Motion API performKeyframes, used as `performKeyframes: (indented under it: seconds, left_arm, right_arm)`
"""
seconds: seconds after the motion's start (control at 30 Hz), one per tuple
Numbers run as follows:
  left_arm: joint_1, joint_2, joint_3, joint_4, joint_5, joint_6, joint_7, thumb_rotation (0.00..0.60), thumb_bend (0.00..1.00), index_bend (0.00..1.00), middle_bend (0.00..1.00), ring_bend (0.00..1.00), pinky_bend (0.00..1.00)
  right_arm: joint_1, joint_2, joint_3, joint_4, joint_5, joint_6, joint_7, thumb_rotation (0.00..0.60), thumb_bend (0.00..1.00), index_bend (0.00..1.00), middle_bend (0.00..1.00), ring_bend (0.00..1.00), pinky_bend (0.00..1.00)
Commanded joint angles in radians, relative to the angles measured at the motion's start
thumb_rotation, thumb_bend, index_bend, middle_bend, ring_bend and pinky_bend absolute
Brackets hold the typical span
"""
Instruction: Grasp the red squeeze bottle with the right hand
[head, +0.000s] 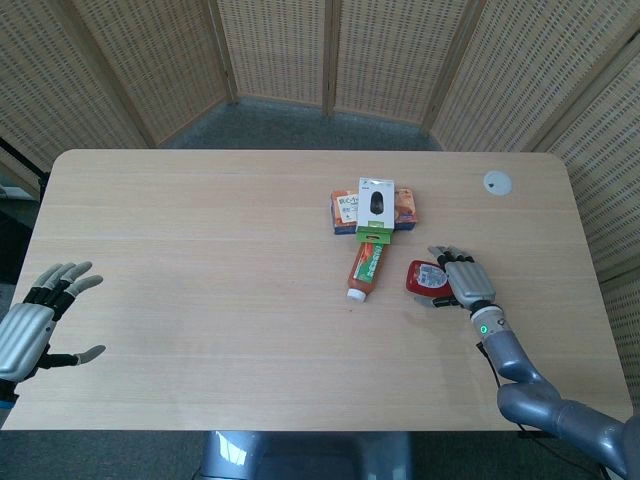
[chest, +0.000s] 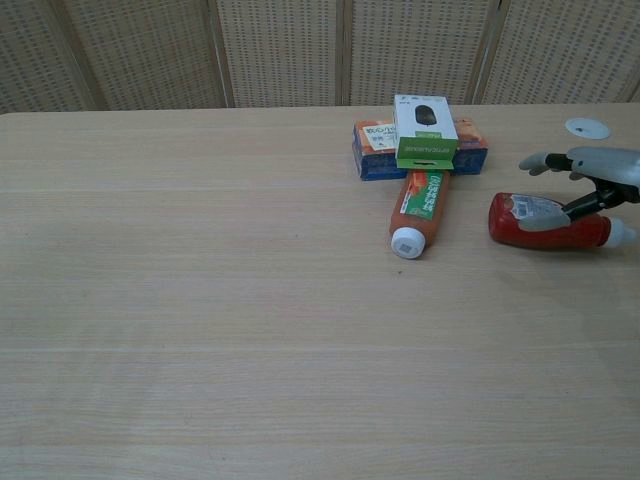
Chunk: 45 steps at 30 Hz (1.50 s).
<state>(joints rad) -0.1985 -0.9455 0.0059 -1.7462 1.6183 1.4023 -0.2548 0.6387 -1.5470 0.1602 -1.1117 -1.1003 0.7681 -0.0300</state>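
Reaching: right hand (head: 462, 279) sits low over the red squeeze bottle (chest: 545, 222), palm above the body, arm coming in from the near right corner of the table (head: 200, 250).
Fingers: spread over the far side of the bottle, thumb (chest: 540, 217) lying on its label side; they bracket the body but do not look clenched on it, so I judge the hold not yet made.
Bottle place: lying on its side toward the right edge of the table, about midway between the far and near edges, white cap (chest: 622, 233) pointing right, flat base toward the centre.
Why so: a bottle on its side is easiest taken across its width, so the hand comes from above with fingers and thumb on opposite flanks.
Neighbours: an orange tube (head: 365, 266) lies just beside the bottle toward the centre, apart from it; its far end meets a green-and-white box (head: 375, 207) resting on an orange-and-blue carton (head: 403, 208).
Risk: a round body may roll away as the fingers close.
Left hand: left hand (head: 35, 325) at the near left corner, fingers apart, holding nothing, well away from the work.
Other: a small white disc (head: 497, 182) near the far right corner.
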Motion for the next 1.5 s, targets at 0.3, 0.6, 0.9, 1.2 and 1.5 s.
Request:
performKeyframes:
  seconds: [0.3, 0.6, 0.9, 1.2, 1.5]
  left_arm:
    - [0.008, 0.005, 0.006, -0.003, 0.000, 0.008, -0.002, 0.600, 0.00, 0.17, 0.05, 0.00, 0.00]
    - [0.011, 0.008, 0.009, -0.004, 0.001, 0.010, -0.005, 0.600, 0.00, 0.16, 0.04, 0.00, 0.00]
    - [0.014, 0.006, 0.010, 0.000, 0.002, 0.013, -0.016, 0.600, 0.00, 0.16, 0.03, 0.00, 0.00]
    - [0.020, 0.005, 0.011, 0.010, 0.001, 0.020, -0.025, 0.600, 0.00, 0.16, 0.03, 0.00, 0.00]
    - [0.022, 0.003, 0.012, 0.014, 0.000, 0.021, -0.030, 0.600, 0.00, 0.16, 0.02, 0.00, 0.00]
  right_arm:
    - [-0.018, -0.102, -0.002, 0.138, -0.048, 0.056, 0.051, 0.373, 0.04, 0.00, 0.00, 0.00, 0.00]
    - [-0.028, -0.152, -0.001, 0.215, -0.079, 0.074, 0.088, 0.586, 0.10, 0.00, 0.00, 0.00, 0.00]
    - [-0.023, -0.154, 0.012, 0.220, -0.097, 0.071, 0.109, 0.600, 0.10, 0.00, 0.00, 0.00, 0.00]
    - [-0.022, -0.169, 0.022, 0.230, -0.087, 0.061, 0.087, 0.600, 0.10, 0.11, 0.15, 0.01, 0.08]
    - [-0.025, -0.188, 0.034, 0.252, -0.088, 0.075, 0.092, 0.600, 0.11, 0.41, 0.41, 0.29, 0.36]
